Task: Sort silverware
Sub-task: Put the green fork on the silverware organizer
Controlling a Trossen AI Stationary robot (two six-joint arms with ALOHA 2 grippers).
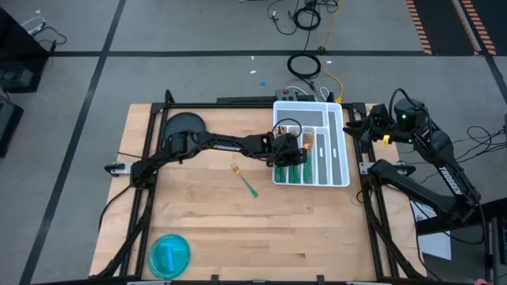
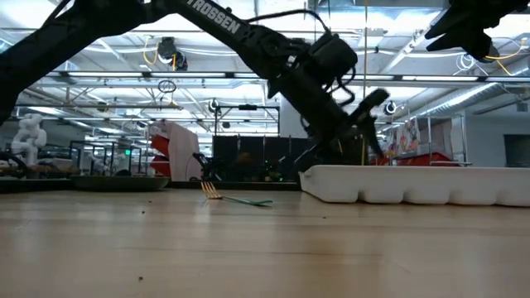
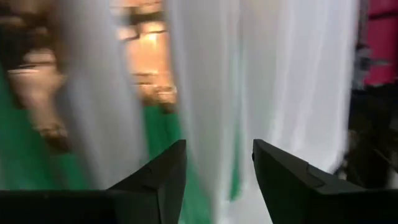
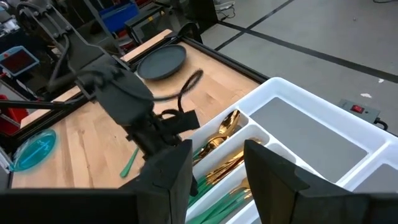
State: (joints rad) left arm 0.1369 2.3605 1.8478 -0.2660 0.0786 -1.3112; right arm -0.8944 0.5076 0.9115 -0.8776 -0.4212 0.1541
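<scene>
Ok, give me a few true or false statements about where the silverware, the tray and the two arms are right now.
1. One fork lies on the table outside the white tray. True.
2. The left gripper is over the tray's left side. True.
3. The left gripper's fingers are clamped on a spoon. False: they stand apart with nothing between them.
4. The dark plate holds silverware. False: it is bare.
5. The right gripper is down inside the tray. False: it waits raised over the table's right side.

Left gripper (image 1: 287,150) reaches far across with fingers parted; right gripper (image 4: 214,180) waits raised, fingers apart.
</scene>
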